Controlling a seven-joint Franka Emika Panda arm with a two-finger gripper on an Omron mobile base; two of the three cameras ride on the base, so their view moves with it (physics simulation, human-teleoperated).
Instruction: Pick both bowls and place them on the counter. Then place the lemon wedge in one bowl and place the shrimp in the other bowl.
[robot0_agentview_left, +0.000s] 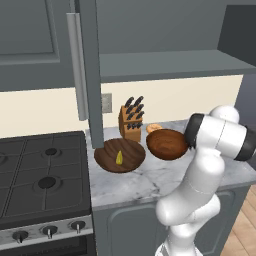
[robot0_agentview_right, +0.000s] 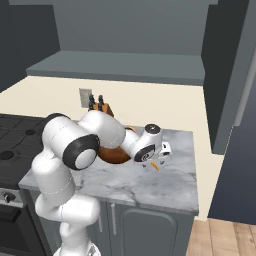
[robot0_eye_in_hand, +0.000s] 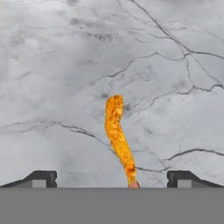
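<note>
On the marbled counter stand both bowls. The wide dark brown bowl holds the yellow lemon wedge. To its right sits the smaller reddish-brown bowl, with nothing visible in it, and it shows again behind my forearm. The shrimp is an orange curved strip lying on the bare stone right of that bowl. My gripper hangs open just over it, one fingertip on each side of its tail end, touching nothing. From the right base camera the gripper points down at the counter.
A knife block stands at the back wall, with a pale orange rounded thing beside it behind the reddish bowl. An open grey cabinet door hangs over the counter's left end. The black stove lies left.
</note>
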